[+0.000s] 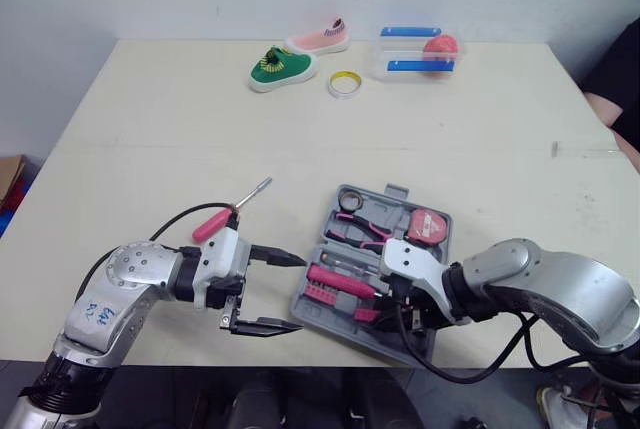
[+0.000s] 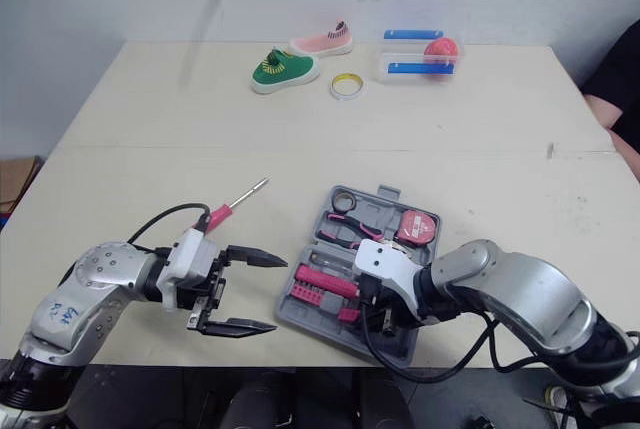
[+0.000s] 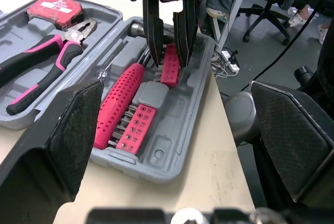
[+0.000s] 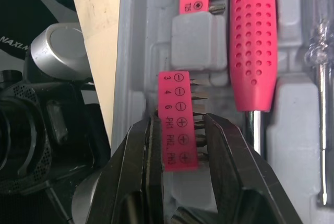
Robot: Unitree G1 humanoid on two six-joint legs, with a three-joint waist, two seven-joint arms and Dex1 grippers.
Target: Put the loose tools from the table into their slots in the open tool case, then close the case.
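The grey tool case [image 1: 400, 334] lies open near the table's front edge, holding pliers [image 1: 362, 231], a red tape measure [image 1: 428, 226] and a pink dotted driver handle [image 4: 253, 41]. My right gripper [image 4: 181, 122] reaches into the case's near half. It is shut on a small pink bit holder [image 4: 175, 104], which sits low in its slot beside the handle. A loose pink-handled screwdriver [image 1: 228, 213] lies on the table left of the case. My left gripper [image 1: 278, 292] hovers wide open just in front of the screwdriver, pointing at the case, with nothing between its pads [image 3: 78, 130].
At the far side of the table lie a green shoe [image 1: 282, 67], a pink shoe [image 1: 320, 41], a yellow tape roll [image 1: 345, 83] and a clear box with blue lids [image 1: 415, 54]. A person's arm [image 1: 612, 89] shows at the right edge.
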